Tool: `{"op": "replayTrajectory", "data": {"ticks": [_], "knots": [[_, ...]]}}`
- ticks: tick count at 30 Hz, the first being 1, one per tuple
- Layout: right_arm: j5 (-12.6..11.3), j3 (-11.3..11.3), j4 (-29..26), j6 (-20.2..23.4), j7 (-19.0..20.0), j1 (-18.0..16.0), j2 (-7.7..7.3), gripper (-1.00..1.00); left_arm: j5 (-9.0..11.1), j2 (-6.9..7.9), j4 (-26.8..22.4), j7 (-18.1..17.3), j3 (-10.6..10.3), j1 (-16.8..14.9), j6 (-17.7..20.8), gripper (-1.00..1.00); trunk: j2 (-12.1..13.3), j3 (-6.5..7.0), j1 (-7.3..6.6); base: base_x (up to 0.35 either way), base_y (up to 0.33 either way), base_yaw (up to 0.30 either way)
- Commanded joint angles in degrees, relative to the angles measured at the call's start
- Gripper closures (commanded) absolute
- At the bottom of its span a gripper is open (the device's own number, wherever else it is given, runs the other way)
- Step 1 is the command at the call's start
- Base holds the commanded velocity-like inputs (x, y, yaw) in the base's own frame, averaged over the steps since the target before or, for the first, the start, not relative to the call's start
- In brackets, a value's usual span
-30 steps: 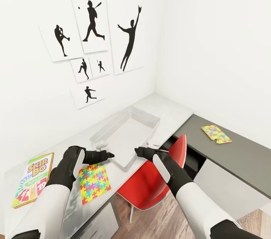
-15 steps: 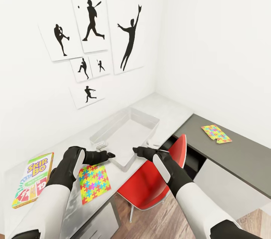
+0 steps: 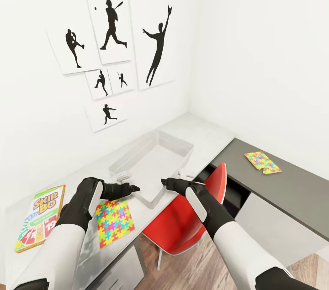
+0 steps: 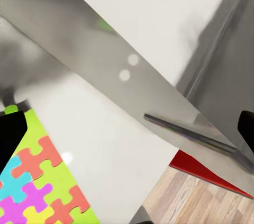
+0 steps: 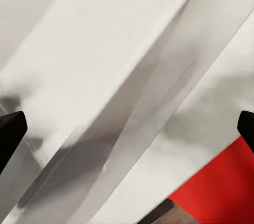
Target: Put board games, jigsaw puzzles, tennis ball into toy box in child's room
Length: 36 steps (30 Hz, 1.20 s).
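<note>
White walls w/ black sports silhouette pics, red chair, wood-plank floor

wide open room inside the toy box. bare table behind it. red chair crowding in just below the near corner. puzzle flat, just beside the near end, under the left gripper.

Toy box: translucent grey plastic, smooth, slightly glossy. Table: pale grey, slightly glossy, smooth. Chair: glossy red plastic. Floor: wood planks. Game box: printed card.
</note>
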Motion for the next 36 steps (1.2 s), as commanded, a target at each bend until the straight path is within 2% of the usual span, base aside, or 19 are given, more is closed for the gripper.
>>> {"op": "replayTrajectory", "data": {"ticks": [1, 36], "knots": [[-0.45, 0.07, -0.09, 0.21, -0.37, -0.04, 0.0, -1.0, -0.56, -0.05, -0.03, -0.04, 0.23, -0.05, 0.3, -1.0, -0.12, -0.12, 0.04, 0.0, 0.0, 0.0], [-0.45, 0.07, -0.24, 0.21, -0.21, -0.02, 0.0, -1.0, -0.55, 0.08, -0.11, -0.3, 0.28, -0.03, 0.64, -1.0, -0.12, 2.96, 0.04, 0.0, 0.0, 0.0]]}}
